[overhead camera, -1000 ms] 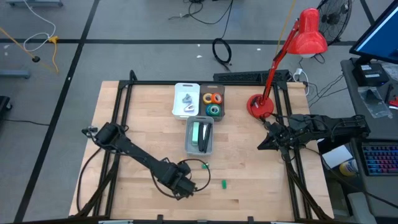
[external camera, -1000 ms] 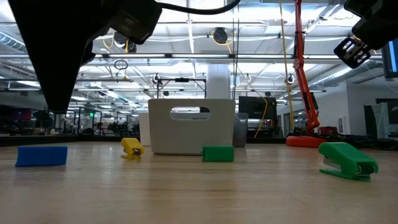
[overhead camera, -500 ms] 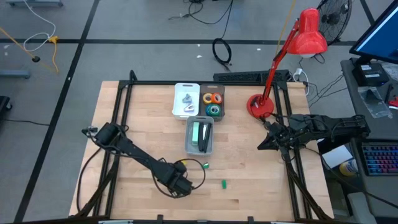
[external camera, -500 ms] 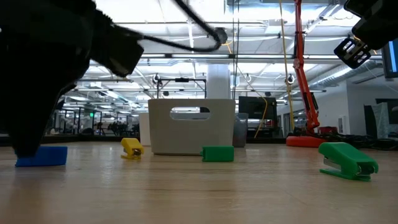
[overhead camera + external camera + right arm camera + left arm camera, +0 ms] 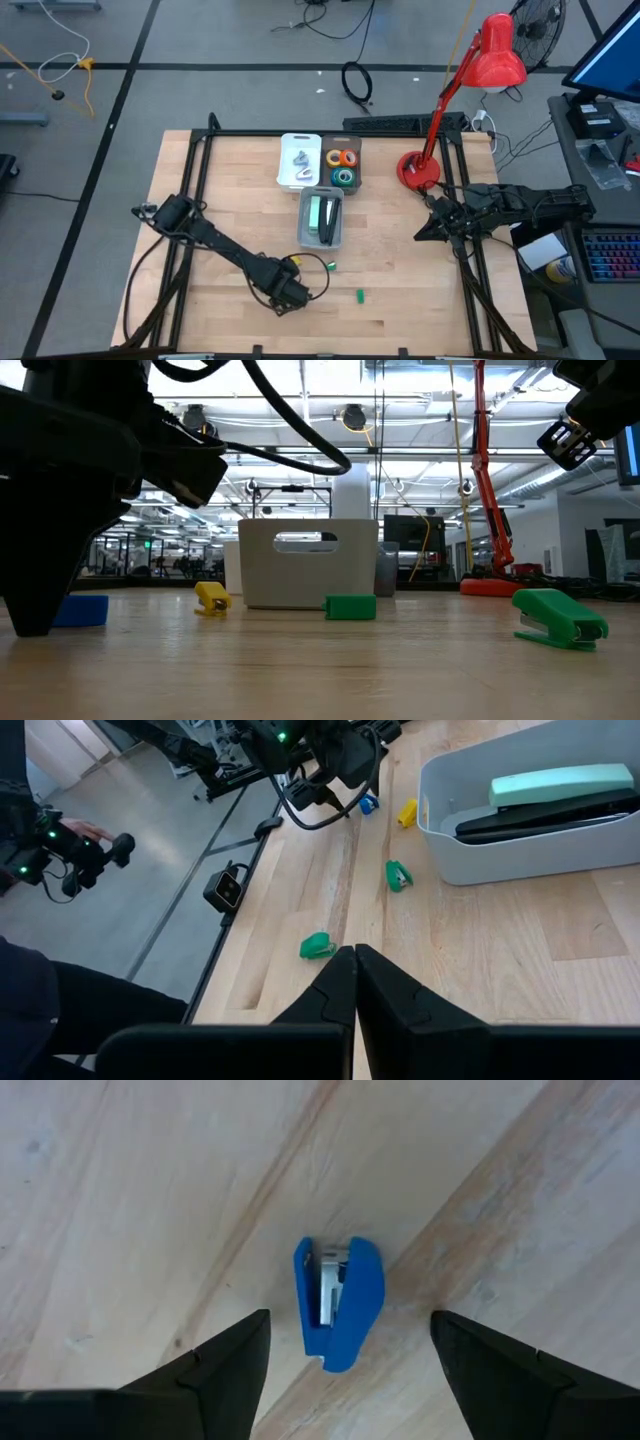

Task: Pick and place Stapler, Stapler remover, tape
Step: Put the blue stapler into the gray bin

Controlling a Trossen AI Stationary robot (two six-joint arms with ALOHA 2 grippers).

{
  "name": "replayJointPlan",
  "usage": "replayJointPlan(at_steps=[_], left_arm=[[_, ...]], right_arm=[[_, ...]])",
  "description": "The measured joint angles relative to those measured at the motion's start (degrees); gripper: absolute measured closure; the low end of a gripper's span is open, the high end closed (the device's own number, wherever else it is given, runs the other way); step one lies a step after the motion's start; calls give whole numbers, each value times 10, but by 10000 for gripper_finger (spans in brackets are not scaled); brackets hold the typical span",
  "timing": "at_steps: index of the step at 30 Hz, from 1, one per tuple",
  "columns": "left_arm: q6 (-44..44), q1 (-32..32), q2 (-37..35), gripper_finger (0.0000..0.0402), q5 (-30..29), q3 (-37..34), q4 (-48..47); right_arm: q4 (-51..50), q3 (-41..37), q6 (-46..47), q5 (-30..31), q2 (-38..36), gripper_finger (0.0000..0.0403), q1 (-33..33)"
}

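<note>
Left hand [image 5: 345, 1355] lowered over the near part of the wooden desk [image 5: 200, 190], fingers [image 5: 225, 1365] spread wide on either side of a small blue stapler that lies flat on the wood; neither finger touches it, and nothing is held. In the low view the same blue piece [image 5: 80, 610] shows just beside the dark mass of the left arm. Outward from it along the desk lie a yellow stapler, a green one [image 5: 350, 607], and a second green one [image 5: 559, 617] nearer the low camera. Behind these stands a grey bin [image 5: 321, 221] holding a pale green stapler [image 5: 560, 785] and a black stapler [image 5: 555, 812]. Beyond the bin, a white tray [image 5: 299, 161] holds metal pieces, and beside it a dark tray contains the tape [image 5: 343, 159], orange rolls above a green one. Right hand [image 5: 355, 982] waits at the desk's right edge, fingers pressed together, empty, below a red desk lamp [image 5: 470, 85].
</note>
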Motion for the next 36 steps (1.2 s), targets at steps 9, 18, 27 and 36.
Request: replayJointPlan(at_steps=[9, 18, 27, 36], left_arm=[[17, 9, 0, 224, 7, 0, 13], [-11, 10, 0, 314, -3, 0, 13], [-32, 15, -7, 339, -7, -2, 17], [-46, 22, -28, 331, -14, -2, 21]], right_arm=[[0, 0, 5, 0, 0, 403, 0], [0, 0, 5, 2, 0, 403, 0], [0, 0, 4, 2, 0, 403, 0], [0, 0, 4, 3, 0, 403, 0]])
